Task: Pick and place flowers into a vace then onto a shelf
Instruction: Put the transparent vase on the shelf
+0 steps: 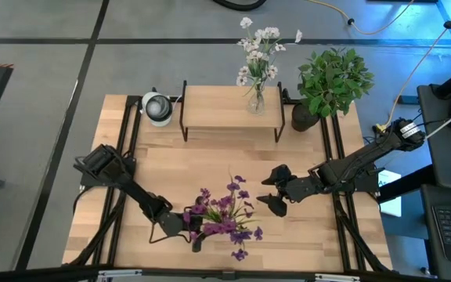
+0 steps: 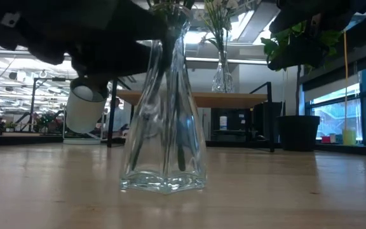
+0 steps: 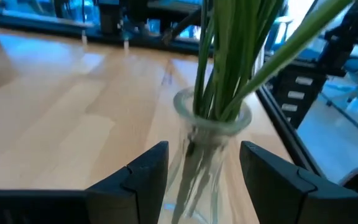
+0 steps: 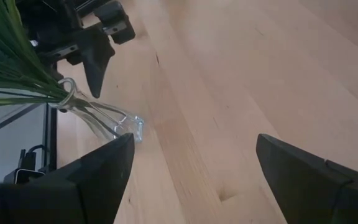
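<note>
the purple flowers (image 1: 227, 211) are standing in a clear glass vase (image 1: 200, 229) at the high view's lower centre. i'm bracketing its neck with the left gripper (image 3: 204, 174), fingers spread, not yet clamping; i should be closing gently, keeping it upright. the right gripper (image 1: 270, 192) is waiting open nearby.

No readable text, label, brand or number anywhere.

We see a table (image 1: 304, 243) of pale, smooth wood planks with a soft sheen; the near vase (image 2: 164, 127) is clear, glossy glass; the shelf (image 1: 218, 110) has a light matt wood top on thin black metal legs; both grippers' fingers (image 4: 98, 180) look like dark, matt plastic.
</note>
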